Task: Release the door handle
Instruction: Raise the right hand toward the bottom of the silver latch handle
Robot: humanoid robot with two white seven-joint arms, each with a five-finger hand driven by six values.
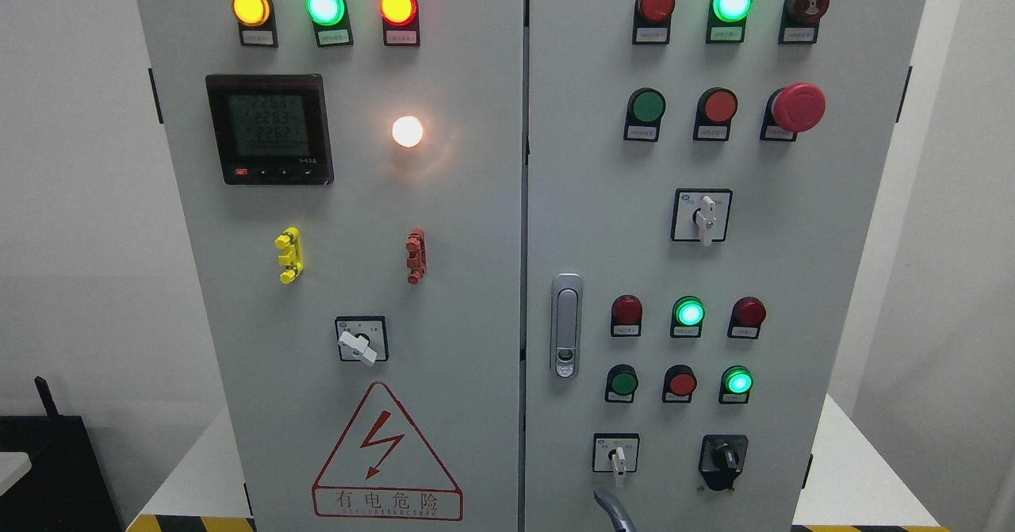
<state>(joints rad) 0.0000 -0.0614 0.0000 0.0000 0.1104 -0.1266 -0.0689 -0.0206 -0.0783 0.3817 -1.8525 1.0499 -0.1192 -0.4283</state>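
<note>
The grey metal door handle (565,324) sits flush and upright on the left edge of the cabinet's right door (833,278), with its lock at the lower end. Nothing touches it. Both cabinet doors look closed, with a thin seam between them. Only a grey curved tip of my right hand (615,510) shows, at the bottom edge just right of the middle. It is well below the handle and apart from it, in front of a small white rotary switch (616,454). My left hand is out of view.
The left door (476,278) carries a meter display (270,128), lit lamps, yellow and red clips, a rotary switch and a red warning triangle (386,457). The right door has several buttons, lamps, a red emergency stop (797,108) and switches. White walls stand on both sides.
</note>
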